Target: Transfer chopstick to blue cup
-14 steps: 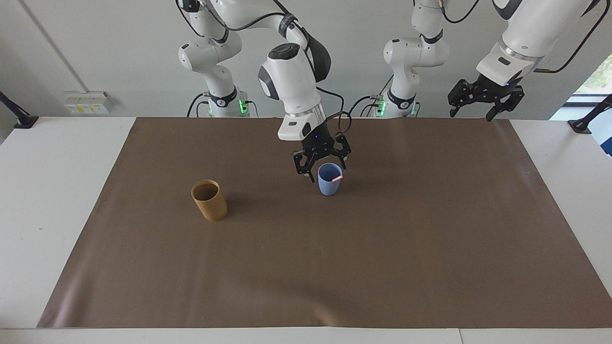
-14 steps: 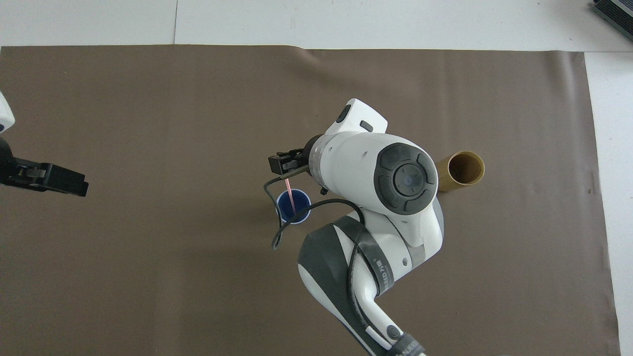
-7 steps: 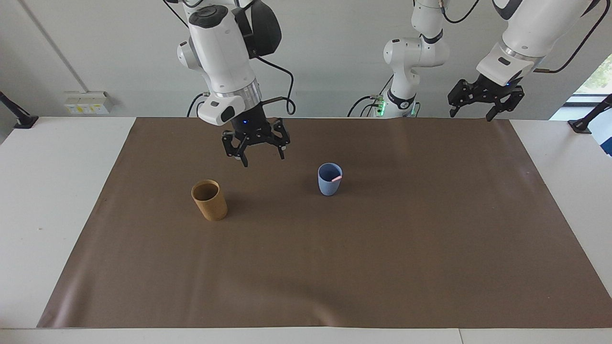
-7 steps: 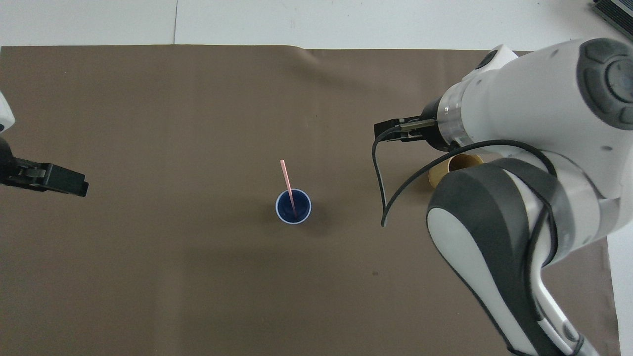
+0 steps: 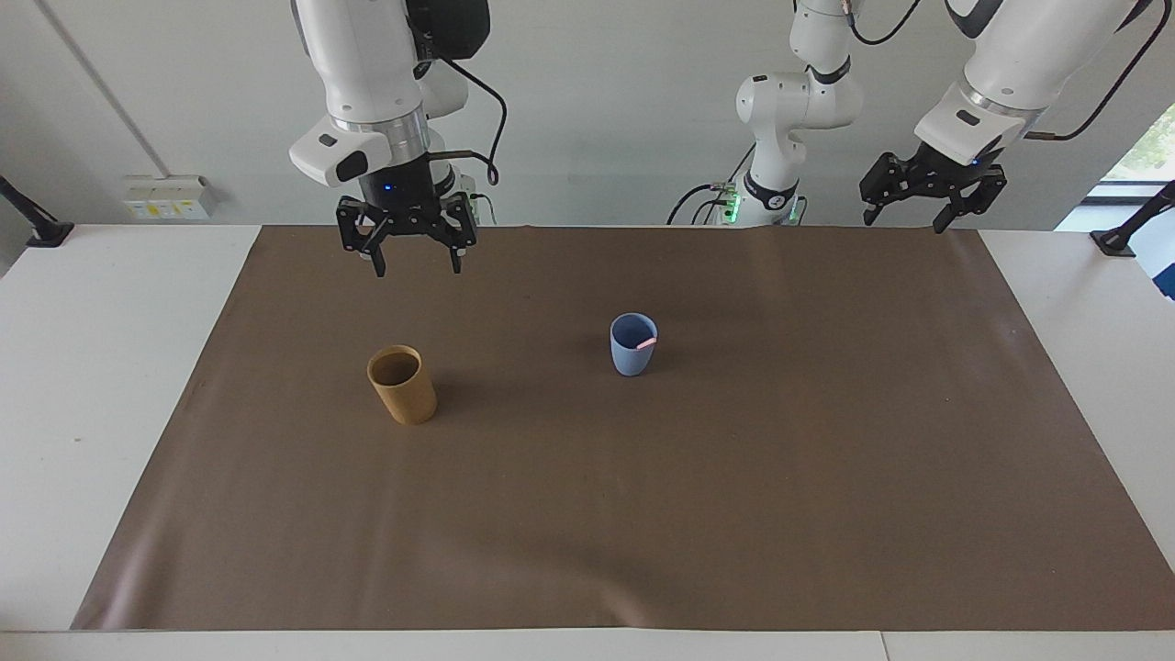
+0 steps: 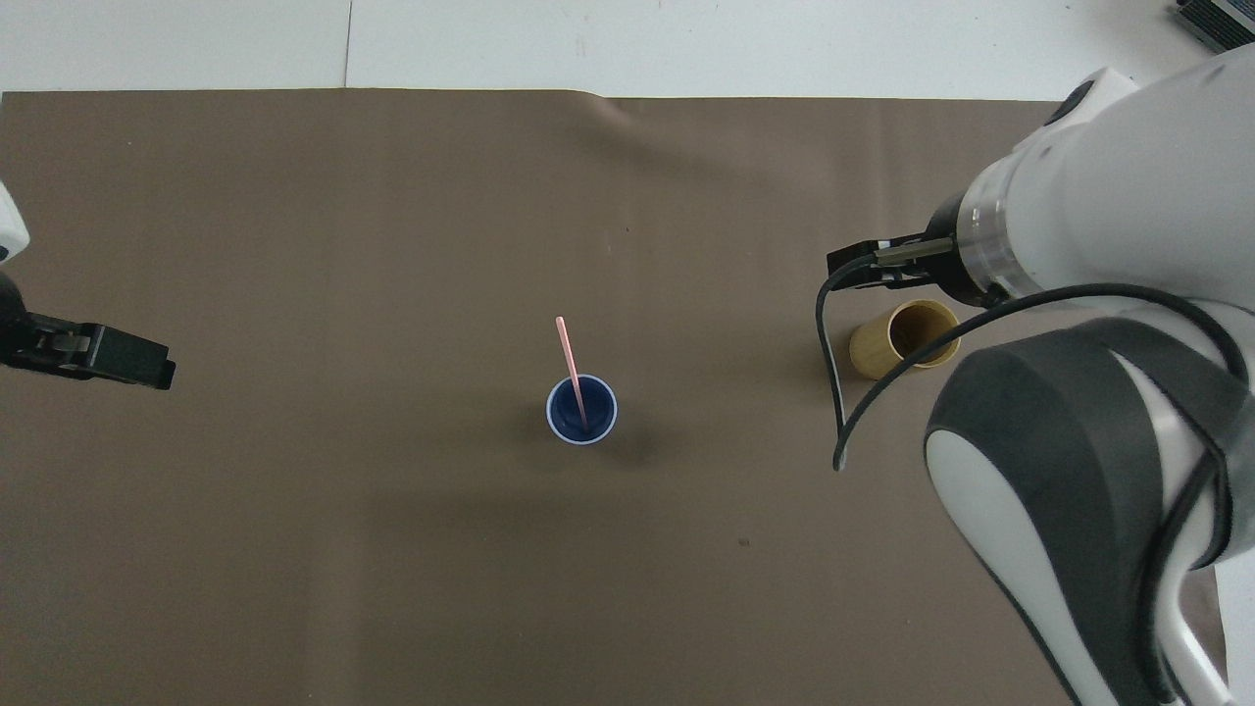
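Note:
The blue cup (image 5: 633,349) stands upright mid-mat and also shows in the overhead view (image 6: 582,412). One pale-pink chopstick (image 6: 568,355) stands in it and leans on the rim. Only its pink tip (image 5: 646,343) shows in the facing view. My right gripper (image 5: 418,268) is open and empty. It hangs high over the mat toward the right arm's end, well apart from the blue cup. In the overhead view it (image 6: 863,267) shows just past the brown cup. My left gripper (image 5: 904,220) is open and empty and waits raised over the left arm's end of the mat (image 6: 118,358).
A tan-brown cylindrical cup (image 5: 402,386) stands upright toward the right arm's end of the mat and looks empty in the overhead view (image 6: 904,338). The brown mat (image 5: 734,514) covers the white table. A cable (image 6: 833,392) loops from the right wrist.
My right gripper has left the blue cup, risen, and swung toward the right arm's end. The chopstick stays in the blue cup. The left arm has not moved.

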You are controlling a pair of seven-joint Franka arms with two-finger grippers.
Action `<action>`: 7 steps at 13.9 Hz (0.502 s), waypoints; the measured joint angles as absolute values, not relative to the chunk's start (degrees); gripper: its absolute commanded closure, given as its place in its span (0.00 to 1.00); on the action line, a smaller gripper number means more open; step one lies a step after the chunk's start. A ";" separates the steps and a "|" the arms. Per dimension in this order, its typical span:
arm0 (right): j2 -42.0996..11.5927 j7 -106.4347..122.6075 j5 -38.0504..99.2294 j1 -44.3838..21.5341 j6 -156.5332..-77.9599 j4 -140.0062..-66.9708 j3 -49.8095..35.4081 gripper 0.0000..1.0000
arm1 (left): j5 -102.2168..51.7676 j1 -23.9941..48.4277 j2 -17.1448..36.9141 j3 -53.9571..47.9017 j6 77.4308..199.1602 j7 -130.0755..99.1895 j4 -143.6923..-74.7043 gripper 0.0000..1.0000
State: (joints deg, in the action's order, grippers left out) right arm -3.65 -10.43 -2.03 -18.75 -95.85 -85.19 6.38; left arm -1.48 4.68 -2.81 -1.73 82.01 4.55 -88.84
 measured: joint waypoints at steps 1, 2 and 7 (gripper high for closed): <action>-2.97 -9.91 -2.00 -17.12 -95.27 -85.18 6.65 0.00 | -1.48 4.68 -2.81 -1.73 82.01 4.55 -88.84 0.00; -2.31 -9.55 -1.79 -15.34 -94.26 -85.18 6.85 0.00 | -1.48 4.68 -2.81 -1.73 82.01 4.55 -88.84 0.00; -0.75 -8.75 1.03 -7.30 -90.06 -86.85 7.33 0.00 | -1.48 4.68 -2.81 -1.73 82.01 4.55 -88.84 0.00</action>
